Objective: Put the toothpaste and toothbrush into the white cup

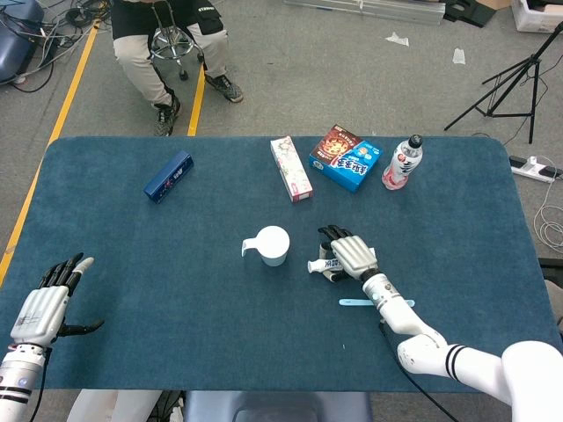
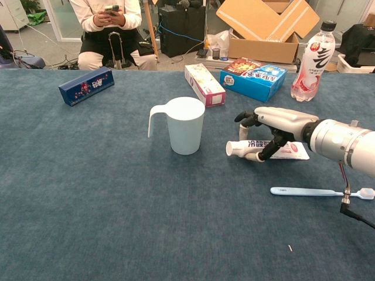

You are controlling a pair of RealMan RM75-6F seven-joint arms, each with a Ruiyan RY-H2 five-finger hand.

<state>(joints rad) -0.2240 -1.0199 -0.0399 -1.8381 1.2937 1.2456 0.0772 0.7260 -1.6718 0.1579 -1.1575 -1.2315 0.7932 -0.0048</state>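
Note:
The white cup (image 1: pixel 273 245) (image 2: pixel 186 124) stands upright near the table's middle, handle to the left. Just right of it my right hand (image 1: pixel 349 256) (image 2: pixel 280 122) grips the white toothpaste tube (image 2: pixel 265 149) (image 1: pixel 320 265) between thumb and curled fingers; the tube lies level, cap toward the cup. The pale blue toothbrush (image 2: pixel 316 191) (image 1: pixel 354 302) lies flat on the cloth nearer me, beside my right forearm. My left hand (image 1: pixel 42 308) hovers at the front left corner with its fingers apart and holds nothing; the chest view does not show it.
Along the far side stand a dark blue box (image 1: pixel 168 176) (image 2: pixel 86 85), a pink-white carton (image 1: pixel 290 168) (image 2: pixel 204 84), a blue snack box (image 1: pixel 345 158) (image 2: pixel 253 77) and a drink bottle (image 1: pixel 401 163) (image 2: pixel 310 61). A person (image 1: pixel 167 35) sits beyond the far edge.

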